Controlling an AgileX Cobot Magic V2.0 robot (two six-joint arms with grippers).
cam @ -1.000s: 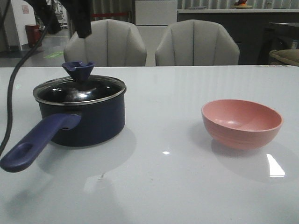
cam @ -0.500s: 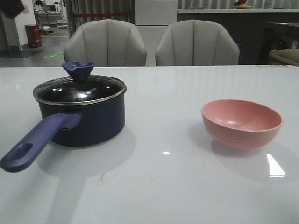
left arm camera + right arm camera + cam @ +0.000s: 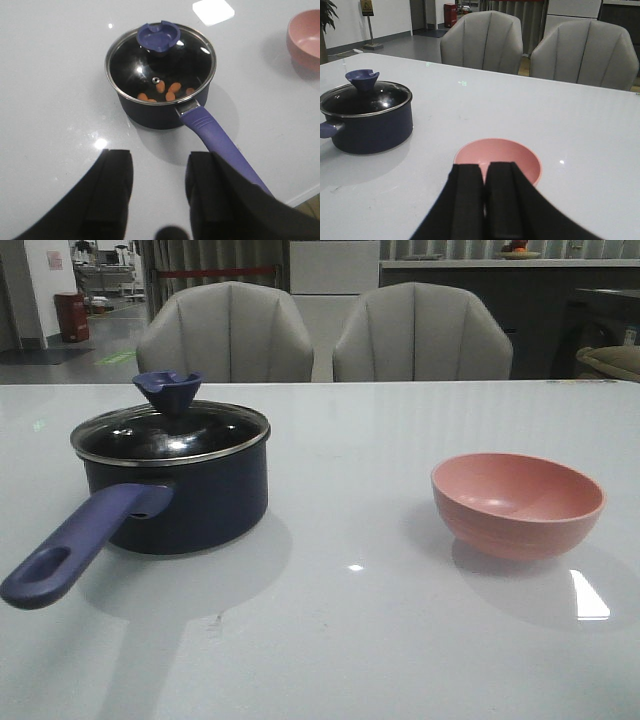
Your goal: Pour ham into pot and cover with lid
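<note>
The navy-blue pot (image 3: 190, 500) stands at the table's left with its violet-blue handle (image 3: 75, 545) pointing toward the front left. The glass lid (image 3: 170, 432) with its blue knob (image 3: 167, 390) sits on the pot. Through the lid in the left wrist view, several orange ham pieces (image 3: 167, 92) lie inside the pot (image 3: 150, 112). My left gripper (image 3: 159, 165) is open and empty, high above the table on the near side of the pot. My right gripper (image 3: 485, 172) is shut and empty, just short of the pink bowl (image 3: 507, 155). Neither gripper shows in the front view.
The empty pink bowl (image 3: 517, 502) sits at the table's right. Two grey chairs (image 3: 325, 332) stand behind the far edge. The table's edge shows in the left wrist view (image 3: 305, 196) near the end of the pot's handle (image 3: 220, 140).
The left arm, which stood above the lid's knob a second ago, has risen out of the front view. The pot, lid and bowl have not moved.
</note>
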